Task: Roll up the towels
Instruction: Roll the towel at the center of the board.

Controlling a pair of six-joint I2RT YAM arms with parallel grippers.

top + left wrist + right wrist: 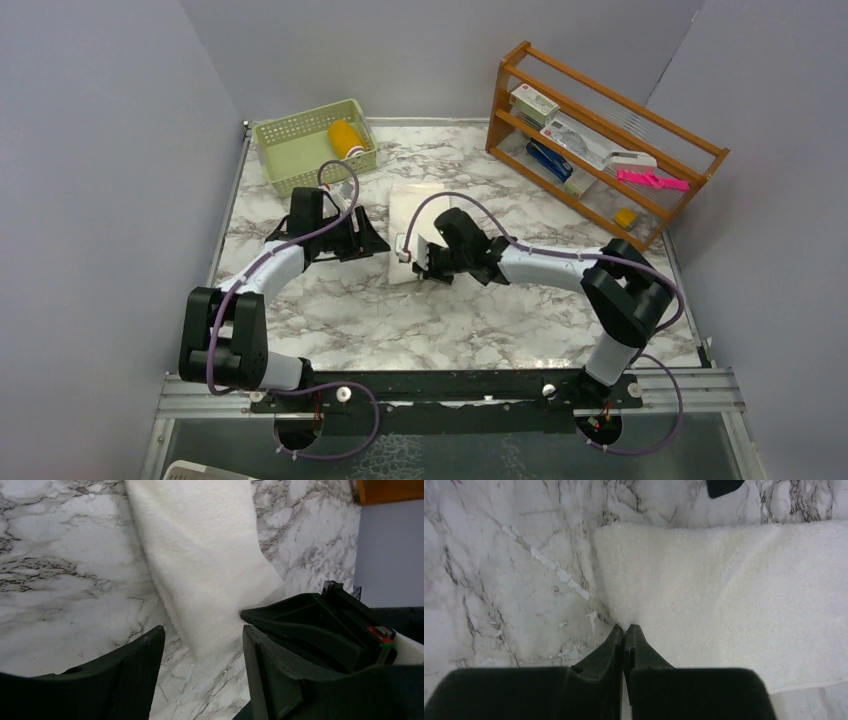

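The green basket (300, 172) holds a rolled mustard-yellow towel (347, 137). Well to the right of the basket a wooden rack (622, 98) carries small packets and a pink item (650, 180).

The left arm bends in from the basket's side. Its left gripper (202, 635) hangs low, jaws parted about halfway and holding nothing. The right arm stretches leftward across the marble table (450, 330) toward the basket, wrist tipped down.

The cream-white towel (724, 595) lies flat just in front of the basket and to its right. One long side of it runs close to the left fingers (145, 660). The right gripper (625, 628) is closed tight, its tips pinching the towel's edge.
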